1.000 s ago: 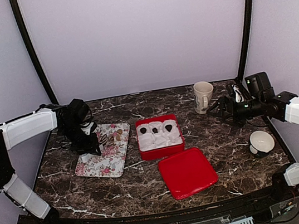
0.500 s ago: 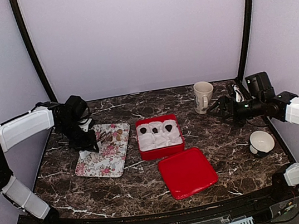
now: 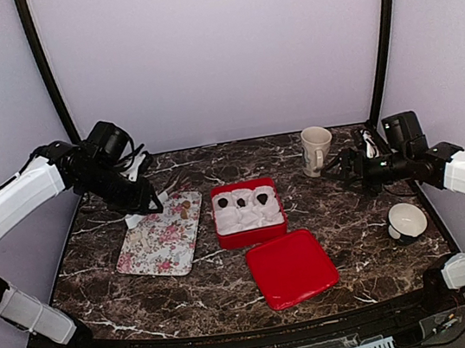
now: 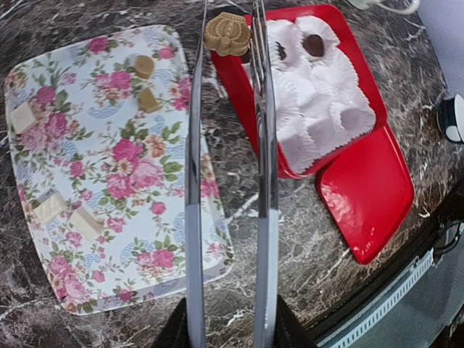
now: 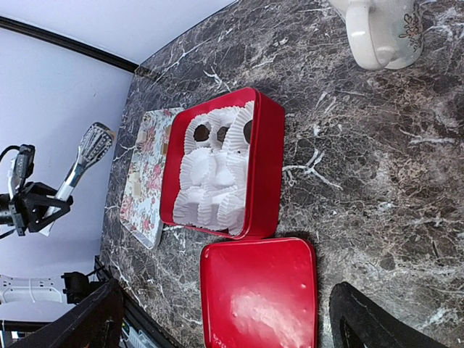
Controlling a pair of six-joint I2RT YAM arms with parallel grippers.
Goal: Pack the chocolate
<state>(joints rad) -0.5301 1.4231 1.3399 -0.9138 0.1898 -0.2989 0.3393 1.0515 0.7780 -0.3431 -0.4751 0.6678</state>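
Dark marble table [image 3: 231, 279]: left gripper [image 4: 228, 330] clamped on tongs [image 4: 193, 217], tan chocolate [image 4: 227, 34] pinched at their tips beside the red box [image 3: 251, 235]; right gripper [image 3: 343, 166] spread wide near mug [image 3: 316, 150].

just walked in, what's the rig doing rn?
Packing chocolates. The left gripper squeezes tongs that pinch a tan chocolate, held near the edge of the red box. Three dark chocolates sit in its far row of paper cups; more pieces lie on the floral tray. The lid lies beside the box. The right gripper hangs by the mug, jaws open, empty.
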